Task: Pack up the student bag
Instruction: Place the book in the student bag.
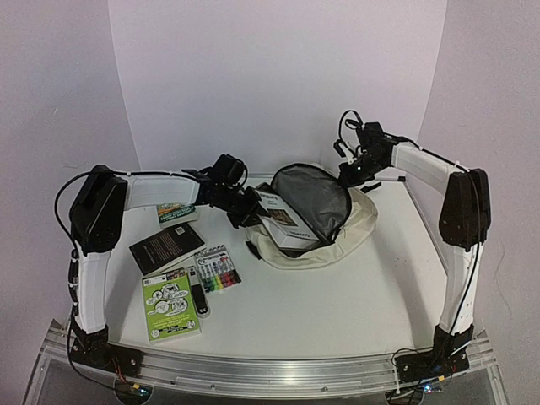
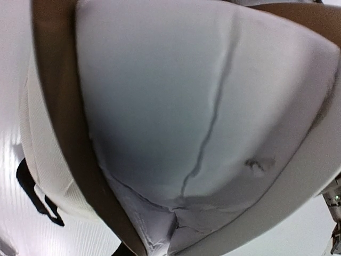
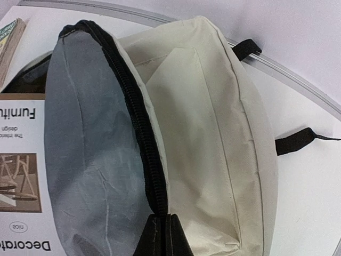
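**ITEM:** student bag (image 1: 342, 240). Cream soft-fabric backpack with a black zip, black straps and dark grey lining.

**LOCATION:** far centre of the table (image 1: 363, 312). It lies flat with the mouth open and the grey-lined flap stood upright.

**CONTENTS:** one white-covered furniture book (image 1: 283, 221), partly inside the mouth and partly outside it.

**HANDLING (judged):**
- The bag looks light and limp, with no frame.
- The flap and walls should sag shut once let go.
- The shell may slide on the smooth table top if a book is pushed against it.
- The best hold is the stitched zip rim or a strap, where the cloth is doubled and gives an edge to bite.
- The broad panels would only bunch up.

**RIGHT GRIPPER** (image 3: 161, 237): over the table's far right. Its jaws are pinched together on the flap's zip rim, holding the flap up.

**LEFT GRIPPER** (image 1: 243, 207): over the table's far left-centre, at the bag's mouth beside the book. Its wrist view is filled by a blurred, creased white surface. Whether the jaws hold anything cannot be told.

**UNPACKED STOCK, table's left half:**
- green-covered book (image 1: 177, 213)
- dark book (image 1: 166, 245)
- marker set (image 1: 218, 270)
- green printed packet (image 1: 171, 305)
- small black item (image 1: 197, 297) at the packet's edge, kind unclear
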You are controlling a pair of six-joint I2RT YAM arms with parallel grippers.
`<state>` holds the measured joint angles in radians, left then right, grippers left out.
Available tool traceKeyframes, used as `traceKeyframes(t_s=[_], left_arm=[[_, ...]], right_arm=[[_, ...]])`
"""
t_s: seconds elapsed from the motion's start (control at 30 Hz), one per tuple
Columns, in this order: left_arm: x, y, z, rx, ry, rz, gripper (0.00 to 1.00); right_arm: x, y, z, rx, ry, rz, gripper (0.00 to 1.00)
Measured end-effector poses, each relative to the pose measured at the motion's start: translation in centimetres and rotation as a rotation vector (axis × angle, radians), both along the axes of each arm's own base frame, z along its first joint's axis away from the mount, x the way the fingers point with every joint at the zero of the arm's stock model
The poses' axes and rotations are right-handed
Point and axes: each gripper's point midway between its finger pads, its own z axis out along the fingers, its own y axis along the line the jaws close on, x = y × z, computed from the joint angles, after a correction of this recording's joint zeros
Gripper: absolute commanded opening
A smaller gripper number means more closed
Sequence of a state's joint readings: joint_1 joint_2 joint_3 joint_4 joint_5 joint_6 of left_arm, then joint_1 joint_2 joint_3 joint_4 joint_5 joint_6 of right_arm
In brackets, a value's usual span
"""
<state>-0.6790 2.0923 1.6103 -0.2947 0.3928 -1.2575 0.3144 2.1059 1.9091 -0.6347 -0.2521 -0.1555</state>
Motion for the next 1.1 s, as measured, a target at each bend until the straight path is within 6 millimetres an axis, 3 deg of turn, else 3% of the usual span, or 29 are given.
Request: traceKeyframes(t_s=[0.23,0.47,0.57,0.6,0.7,0.77,0.87,1.1], left_arm=[[0.9,-1.2,-0.7,-0.055,-0.019,-0.027,0.20],[0.6,-0.3,-1.1,-0.081,-0.068,-0.012,0.24],[1.0,-0.5,-0.8,-0.089,-0.078,-0.011,0.32],[1.3,-0.7,-0.8,-0.089,-0.078,-0.010,0.37],[2.8,-1.8,-0.5,-0.097,-0.080,-0.010,0.54],[3.7,-2.5,-0.3,-0.089,-0.086,-0.015,0.69],[4.0,-2.3,0.0,-0.036,-0.075,-0.019,0.76],[3.5,-0.4,1.9,0.134,-0.066,-0.036,0.73]], right_arm=[[-0.5,0.6,-0.1,0.032,0.016,0.027,0.00],[-0.4,-0.2,-0.1,0.017,0.013,0.002,0.00],[-0.2,-0.8,0.5,0.022,0.000,-0.011,0.01],[-0.2,-0.9,0.8,0.024,-0.004,-0.014,0.08],[-0.1,-1.0,1.3,0.031,-0.014,-0.015,0.58],[-0.1,-0.9,1.4,0.040,-0.014,-0.019,0.76],[-0.3,-0.6,1.9,0.055,-0.017,-0.004,0.82],[-2.3,0.7,6.0,0.139,-0.058,0.050,0.81]])
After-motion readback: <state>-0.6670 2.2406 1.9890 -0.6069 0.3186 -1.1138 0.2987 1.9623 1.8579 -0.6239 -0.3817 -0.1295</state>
